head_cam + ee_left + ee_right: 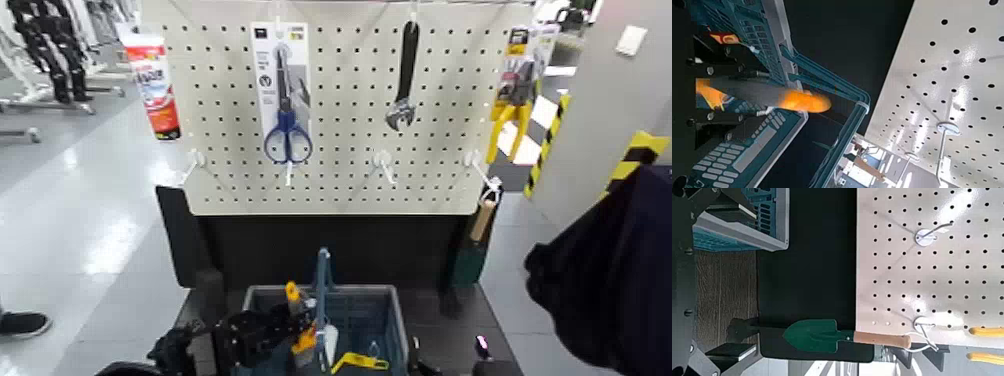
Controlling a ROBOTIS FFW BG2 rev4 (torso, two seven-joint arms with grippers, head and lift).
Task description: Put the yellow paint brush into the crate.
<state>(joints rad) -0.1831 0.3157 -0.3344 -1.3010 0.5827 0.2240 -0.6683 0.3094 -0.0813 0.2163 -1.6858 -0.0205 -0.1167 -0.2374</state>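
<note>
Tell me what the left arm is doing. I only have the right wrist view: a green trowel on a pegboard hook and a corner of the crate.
Observer: In the head view, the left gripper is shut on the yellow paint brush, at the left part of the crate.
Operator: Is the brush inside?
Observer: Partly. Its bristle end appears to be down inside, while its orange handle tip sticks up beside the blue centre handle.
Operator: Anything else in the crate?
Observer: A yellow object lies near its front; I cannot tell what it is. The right gripper waits open, off the crate's right.
</note>
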